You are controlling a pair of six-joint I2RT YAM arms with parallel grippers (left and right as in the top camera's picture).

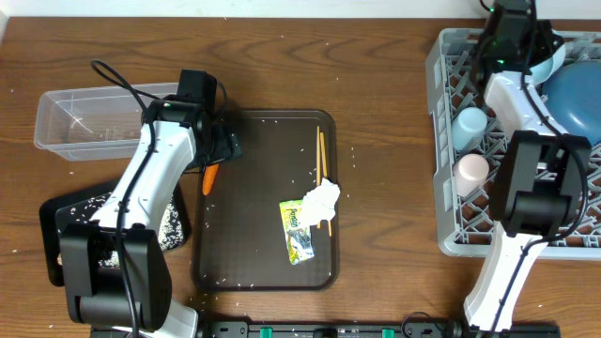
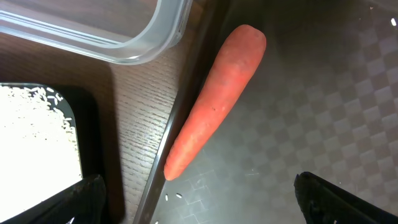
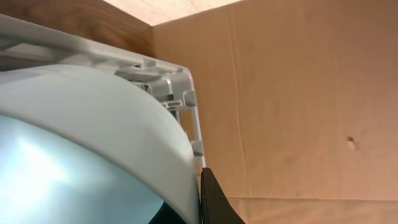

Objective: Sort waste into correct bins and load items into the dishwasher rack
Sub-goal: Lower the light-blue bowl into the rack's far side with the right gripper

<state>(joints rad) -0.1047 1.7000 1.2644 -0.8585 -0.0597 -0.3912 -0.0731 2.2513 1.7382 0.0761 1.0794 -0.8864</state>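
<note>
The orange carrot (image 1: pixel 210 177) (image 2: pixel 214 99) lies slanted on the left rim of the brown serving tray (image 1: pixel 263 253). My left gripper (image 1: pixel 218 152) (image 2: pixel 199 208) hovers over its lower end, open, with one finger on each side and nothing held. On the tray lie the white napkin (image 1: pixel 322 199), the yellow-green wrapper (image 1: pixel 299 232) and the chopsticks (image 1: pixel 321 155). My right gripper (image 1: pixel 526 56) (image 3: pixel 198 186) is shut on the rim of the small pale-blue bowl (image 3: pixel 93 143) at the far corner of the grey rack (image 1: pixel 441 141) (image 3: pixel 161 68).
The clear tub (image 1: pixel 89 117) (image 2: pixel 93 25) stands at the back left. In front of it is the black tray (image 1: pixel 56 221) (image 2: pixel 90 124) with rice (image 2: pixel 31 137). The rack holds a large blue bowl (image 1: pixel 577 94), a light-blue cup (image 1: pixel 469 121) and a pink cup (image 1: pixel 470 170).
</note>
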